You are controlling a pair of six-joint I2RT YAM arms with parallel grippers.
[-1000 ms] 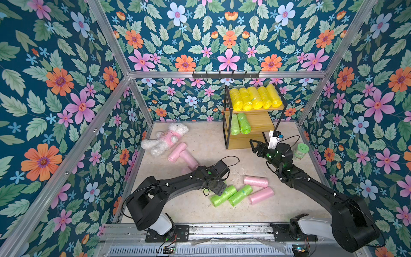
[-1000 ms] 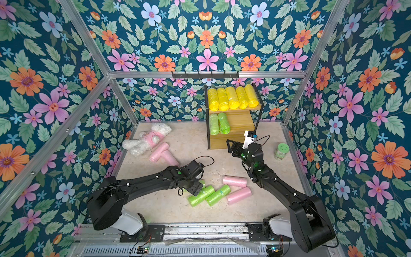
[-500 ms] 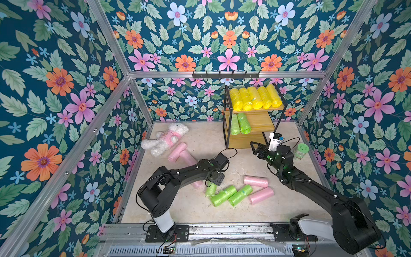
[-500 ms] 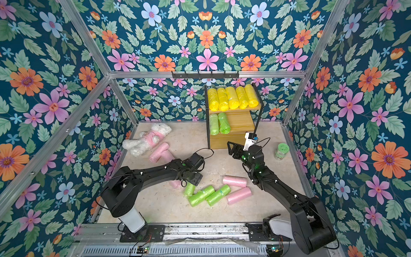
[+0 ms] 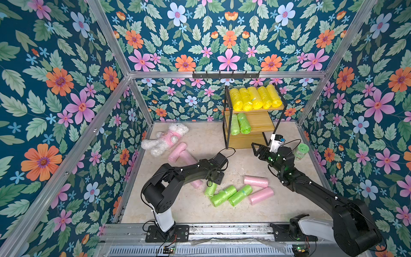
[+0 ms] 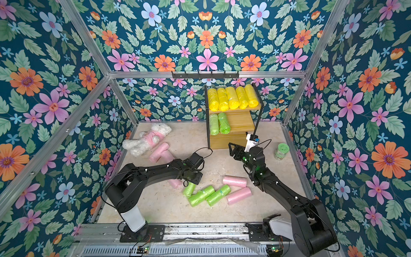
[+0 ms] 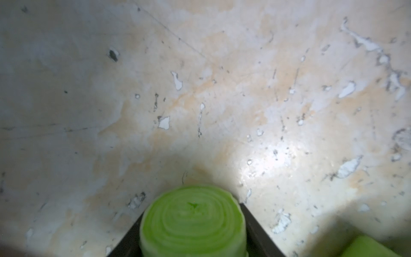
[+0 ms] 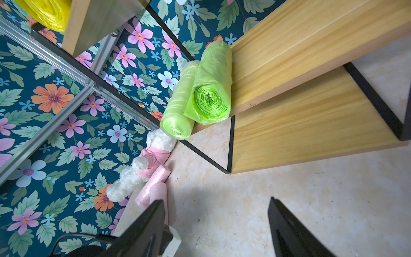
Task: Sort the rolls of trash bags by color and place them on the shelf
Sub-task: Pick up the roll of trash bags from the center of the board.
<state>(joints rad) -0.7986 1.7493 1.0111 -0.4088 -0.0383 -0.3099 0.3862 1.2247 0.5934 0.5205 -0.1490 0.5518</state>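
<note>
Since a second ago the left arm has folded back toward its base with its elbow raised. The left hand (image 5: 214, 179) has drawn in and narrowed, and it now sits over the end of a green roll (image 5: 210, 190) that it covered then. The right arm has barely shifted. The right hand (image 5: 255, 148) hangs above the counter (image 5: 233, 160) in front of the shelf (image 5: 260, 126), as before.

Only the left wrist view shows the grip: the green roll's spiral end (image 7: 193, 222) fills the gap between two dark fingers (image 7: 255, 224), which press on it from both sides. In both top views the wrist hides those fingers.

The right wrist view shows the right hand (image 8: 216, 200) standing wide with nothing in it — bare counter lies between its tips. It also shows the shelved green rolls (image 8: 206, 89) end-on, side by side on the middle board.

The top views show the rest:
- Five yellow rolls (image 5: 255, 98) lie on the top board.
- Two loose green rolls (image 5: 223, 195) lie just beside the gripped one.
- Of the pink rolls (image 5: 255, 181), two lie next to the loose green ones and three nearer the plush toy (image 5: 165, 139).
- A jar (image 5: 300, 151) stands beyond the right hand.
</note>
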